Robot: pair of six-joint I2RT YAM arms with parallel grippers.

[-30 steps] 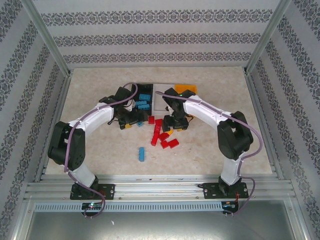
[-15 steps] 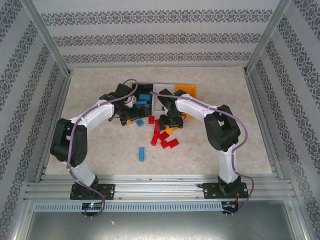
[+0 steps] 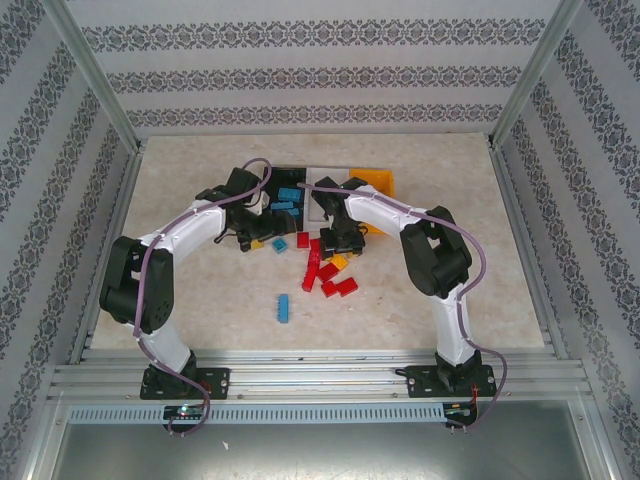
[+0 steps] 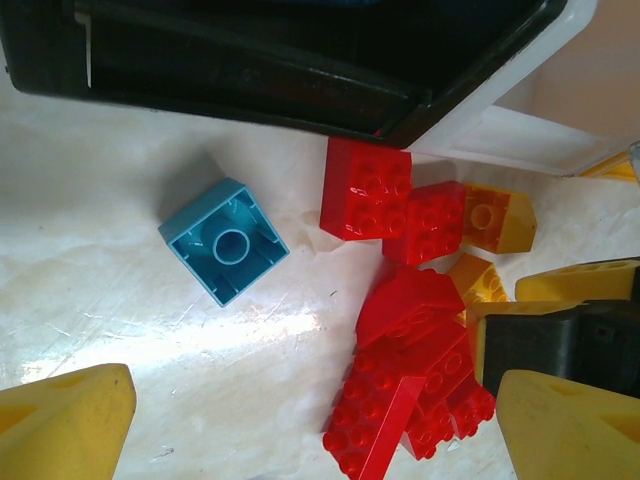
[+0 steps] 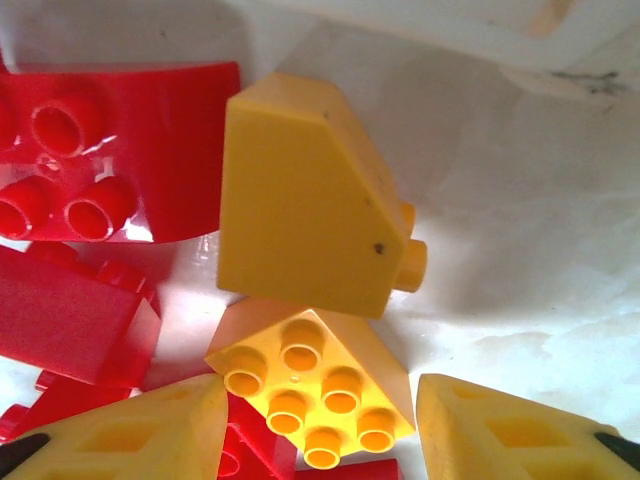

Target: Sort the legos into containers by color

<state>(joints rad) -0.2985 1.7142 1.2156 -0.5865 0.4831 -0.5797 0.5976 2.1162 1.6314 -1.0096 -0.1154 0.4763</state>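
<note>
beige marbled table, three bins, two arms

beige marbled table (image 3: 421,312) stands inside patterned walls (image 3: 320,80). three bins sit in one row at its far middle: one black bin (image 4: 250,60), one white bin (image 3: 325,178), one orange-yellow bin (image 3: 380,180). at least two light blue bricks (image 3: 288,195) lie in the black bin. one lone light blue brick (image 3: 284,307) lies nearer the arm bases, well apart from the red bricks (image 3: 325,275), at least five, clustered just before the bins.

left gripper (image 4: 315,435): jaws wide apart, gripping nothing, above the table near one upturned light blue brick (image 4: 225,240).

right gripper (image 5: 320,430): jaws partly apart, straddling one studded orange-yellow brick (image 5: 315,395); whether they press it cannot be told. one sloped orange-yellow brick (image 5: 310,200) lies just beyond, touching it.
</note>
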